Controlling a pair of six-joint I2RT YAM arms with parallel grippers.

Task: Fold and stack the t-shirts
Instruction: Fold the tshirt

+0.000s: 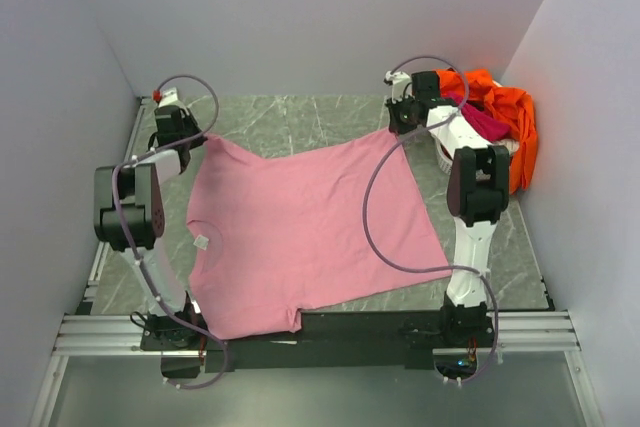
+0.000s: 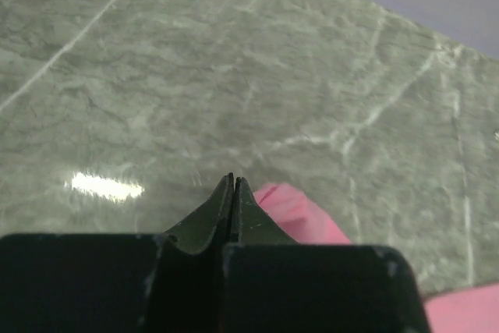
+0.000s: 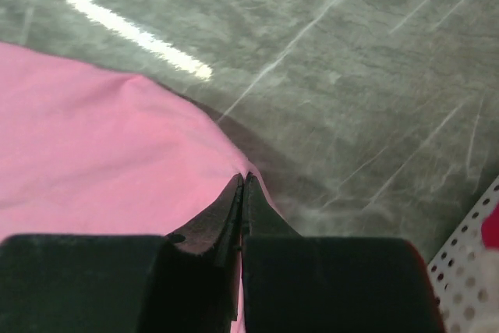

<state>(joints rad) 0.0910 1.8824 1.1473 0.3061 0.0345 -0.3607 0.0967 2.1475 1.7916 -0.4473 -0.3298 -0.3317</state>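
1. Pinching the far-left corner of the pink t-shirt [image 1: 300, 227] with the left fingers [image 1: 197, 137]. Closing fully, tips meeting with no gap in the left wrist view [image 2: 234, 191].
2. Showing a fold of the pink cloth [image 2: 300, 216] coming out just right of those tips, over the table [image 2: 234, 60].
3. Pinching the far-right corner of the same shirt with the right fingers [image 1: 400, 127]. Also pressing tight together, no gap visible [image 3: 243, 189].
4. Showing the shirt edge [image 3: 93, 154] curving straight into the right tips in the right wrist view.
5. Lying spread nearly flat across the middle of the table [image 1: 300, 112], stretching between both arms, neck label facing up near the left arm, near edge hanging over the front rail.
6. Sitting heaped in the white basket [image 1: 513, 150] at the far right, just behind the right arm: orange t-shirt [image 1: 510, 112] and magenta t-shirt [image 1: 485, 122].
7. Catching the basket's perforated wall [image 3: 468, 286] at the lower-right corner of the right wrist view.
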